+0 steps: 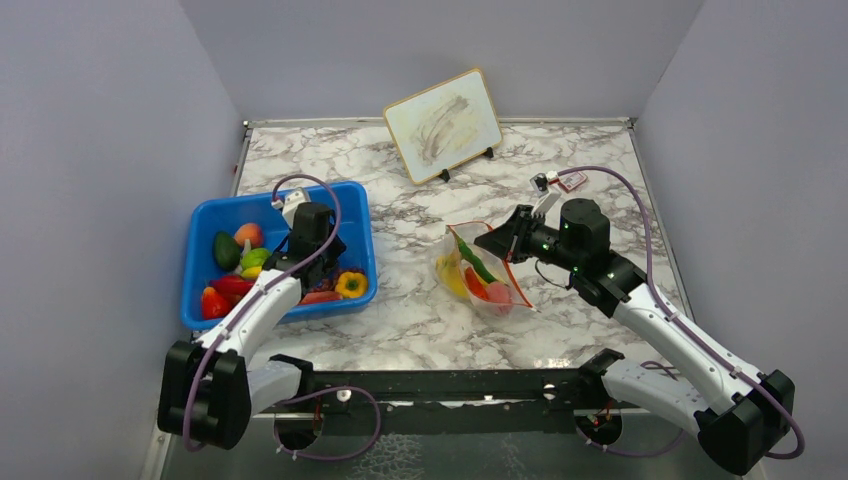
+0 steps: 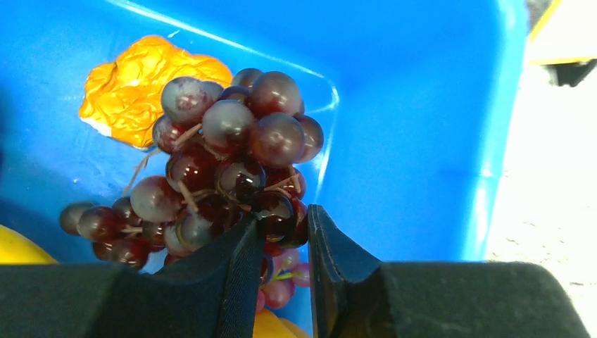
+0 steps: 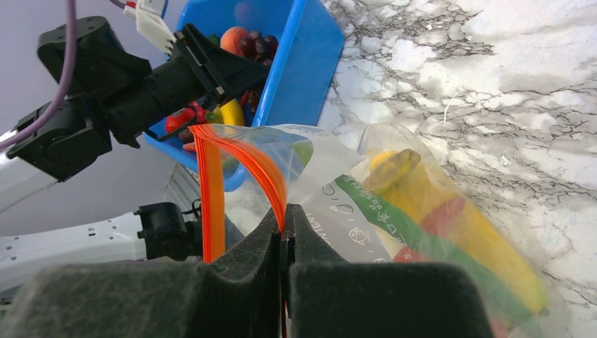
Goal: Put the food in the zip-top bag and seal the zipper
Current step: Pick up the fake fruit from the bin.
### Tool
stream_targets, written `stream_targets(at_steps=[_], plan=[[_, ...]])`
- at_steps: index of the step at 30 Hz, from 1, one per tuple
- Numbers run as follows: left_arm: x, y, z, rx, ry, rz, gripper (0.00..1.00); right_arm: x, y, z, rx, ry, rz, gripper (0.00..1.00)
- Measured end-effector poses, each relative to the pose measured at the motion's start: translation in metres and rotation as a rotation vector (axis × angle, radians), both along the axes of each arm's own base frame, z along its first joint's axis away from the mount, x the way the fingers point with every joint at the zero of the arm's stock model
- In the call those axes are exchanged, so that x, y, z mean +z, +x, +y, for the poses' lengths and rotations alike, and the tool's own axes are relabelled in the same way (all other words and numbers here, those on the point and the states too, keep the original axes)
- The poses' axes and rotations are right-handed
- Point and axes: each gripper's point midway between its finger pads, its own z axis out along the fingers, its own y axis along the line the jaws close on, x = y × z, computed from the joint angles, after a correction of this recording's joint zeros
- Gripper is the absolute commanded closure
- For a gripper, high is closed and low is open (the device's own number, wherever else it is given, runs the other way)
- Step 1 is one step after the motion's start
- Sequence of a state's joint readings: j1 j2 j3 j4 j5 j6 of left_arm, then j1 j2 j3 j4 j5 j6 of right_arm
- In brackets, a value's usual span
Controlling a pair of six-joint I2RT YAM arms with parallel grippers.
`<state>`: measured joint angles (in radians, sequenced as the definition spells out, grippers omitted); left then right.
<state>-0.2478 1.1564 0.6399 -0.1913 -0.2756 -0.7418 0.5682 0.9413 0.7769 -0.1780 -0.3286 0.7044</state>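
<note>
A bunch of dark purple grapes (image 2: 232, 141) lies in the blue bin (image 1: 270, 192) with other toy food (image 1: 240, 262). My left gripper (image 2: 285, 218) reaches down into the bin, its fingers pinching one grape at the bunch's lower edge. The clear zip-top bag (image 1: 480, 270) lies at mid-table holding a yellow banana (image 3: 422, 204) and red and green pieces. My right gripper (image 3: 284, 215) is shut on the orange-red zipper (image 3: 271, 176), holding one side of the mouth up so it gapes toward the bin.
A yellow pepper (image 1: 351, 285) and a crinkled orange piece (image 2: 141, 84) sit near the grapes. A small board on a stand (image 1: 443, 125) is at the back. A small white and red object (image 1: 565, 181) lies behind the right arm.
</note>
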Motion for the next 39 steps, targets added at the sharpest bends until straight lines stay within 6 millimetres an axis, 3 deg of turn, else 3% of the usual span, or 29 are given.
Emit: stream_targets(at_steps=[10, 23, 32, 39], plan=[[0.049, -0.005, -0.012, -0.119, -0.023, -0.129, 0.78, -0.003, 0.001, 0.001, 0.000, 0.001, 0.016, 0.99], [0.146, -0.006, -0.040, -0.306, -0.081, -0.330, 0.78, -0.010, 0.005, 0.004, -0.001, -0.009, 0.033, 0.99], [0.206, -0.019, -0.065, -0.440, -0.173, -0.442, 0.78, -0.018, 0.013, 0.009, -0.003, -0.016, 0.056, 0.99], [0.227, -0.034, -0.091, -0.525, -0.330, -0.462, 0.78, -0.020, 0.023, 0.015, -0.008, -0.015, 0.062, 0.99]])
